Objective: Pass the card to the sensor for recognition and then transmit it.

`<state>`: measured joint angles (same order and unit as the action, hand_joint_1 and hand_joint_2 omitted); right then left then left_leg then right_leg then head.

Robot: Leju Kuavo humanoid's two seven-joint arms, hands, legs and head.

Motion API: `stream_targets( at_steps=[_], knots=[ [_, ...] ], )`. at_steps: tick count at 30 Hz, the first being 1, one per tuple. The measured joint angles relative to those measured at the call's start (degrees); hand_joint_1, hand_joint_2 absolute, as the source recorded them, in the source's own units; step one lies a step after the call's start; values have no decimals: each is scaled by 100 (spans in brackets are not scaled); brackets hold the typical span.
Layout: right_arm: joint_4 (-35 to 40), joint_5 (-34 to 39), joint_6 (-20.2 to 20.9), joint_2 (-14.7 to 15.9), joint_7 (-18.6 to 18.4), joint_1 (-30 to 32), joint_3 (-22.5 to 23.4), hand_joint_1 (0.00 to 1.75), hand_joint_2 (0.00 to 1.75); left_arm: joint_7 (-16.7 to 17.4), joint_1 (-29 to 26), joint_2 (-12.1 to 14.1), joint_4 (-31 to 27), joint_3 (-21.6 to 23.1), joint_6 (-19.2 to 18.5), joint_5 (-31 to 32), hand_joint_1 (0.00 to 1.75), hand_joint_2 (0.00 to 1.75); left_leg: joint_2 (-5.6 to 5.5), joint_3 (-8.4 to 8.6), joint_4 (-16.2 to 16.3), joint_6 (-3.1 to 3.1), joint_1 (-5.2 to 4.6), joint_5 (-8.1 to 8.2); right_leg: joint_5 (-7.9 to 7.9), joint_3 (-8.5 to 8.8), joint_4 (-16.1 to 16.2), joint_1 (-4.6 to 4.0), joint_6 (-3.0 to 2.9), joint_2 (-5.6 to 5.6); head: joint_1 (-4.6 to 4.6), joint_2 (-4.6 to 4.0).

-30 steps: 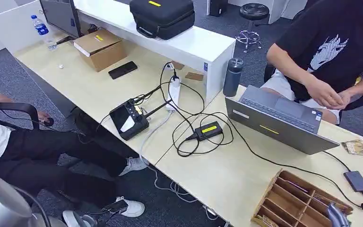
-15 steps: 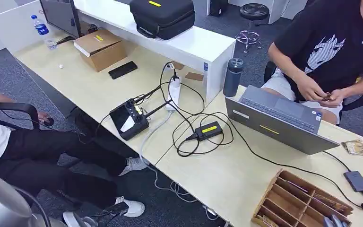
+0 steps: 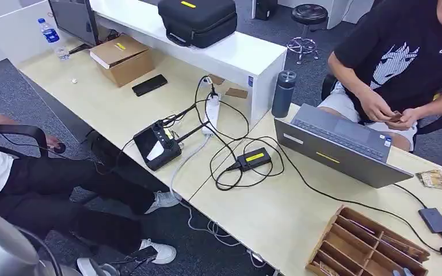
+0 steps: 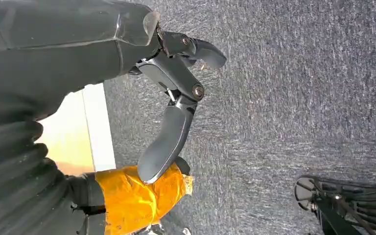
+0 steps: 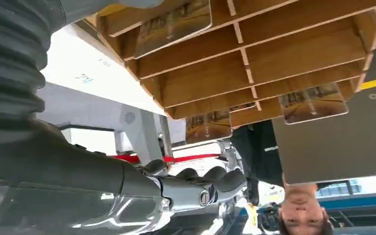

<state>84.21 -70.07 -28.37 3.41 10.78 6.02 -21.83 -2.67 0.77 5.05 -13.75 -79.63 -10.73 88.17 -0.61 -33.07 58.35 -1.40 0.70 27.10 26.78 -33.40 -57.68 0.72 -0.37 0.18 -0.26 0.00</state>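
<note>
1. Cards (image 5: 313, 102) standing in the slots of the wooden card rack (image 3: 361, 244), at the near right corner of the desk (image 3: 276, 213); one more card (image 5: 174, 24) in another slot, seen in the right wrist view.
2. Small stack of cards (image 3: 435, 179) lying flat on the desk, beyond the rack, to the right of the laptop (image 3: 339, 144).
3. Dark flat sensor (image 3: 434, 220) just beyond the rack's right end, with a black cable going from it toward the laptop.
4. Right hand (image 5: 196, 188) close to the rack, fingers (image 5: 225, 177) stretched out, nothing between them.
5. Left hand (image 4: 176, 93) hanging over grey carpet, well away from the rack; thumb straight, other fingers bent, holding nothing.
6. Person in black T-shirt (image 3: 403, 52) seated behind the laptop, both hands together on a small object, cannot tell what.
7. Farther left from the laptop: black adapter with yellow label (image 3: 254, 158), handheld controller with screen (image 3: 157, 145), white power strip (image 3: 212, 112), dark bottle (image 3: 283, 94).
</note>
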Motion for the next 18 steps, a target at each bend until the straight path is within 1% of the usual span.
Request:
stream_targets(
  at_steps=[5, 9, 18],
  knots=[
    [-98, -26, -39, -28, -33, -1, 2, 0, 175, 0, 0, -2, 0, -35, 0, 20, 0, 175, 0, 0, 0, 0, 0, 0, 0, 0, 0, 0, 0, 0, 0, 0],
    [-195, -265, -190, -48, -77, -18, 2, 0, 175, 0, 1, -2, 0, -46, 0, 39, 0, 175, 0, 0, 0, 0, 0, 0, 0, 0, 0, 0, 0, 0, 0, 0],
    [-494, -737, -535, -98, -304, -102, 0, 0, 175, -50, 4, -2, 0, -90, 0, 98, 0, 175, 0, 0, 0, 0, 0, 0, 0, 0, 0, 0, 0, 0, 0, 0]
  ],
)
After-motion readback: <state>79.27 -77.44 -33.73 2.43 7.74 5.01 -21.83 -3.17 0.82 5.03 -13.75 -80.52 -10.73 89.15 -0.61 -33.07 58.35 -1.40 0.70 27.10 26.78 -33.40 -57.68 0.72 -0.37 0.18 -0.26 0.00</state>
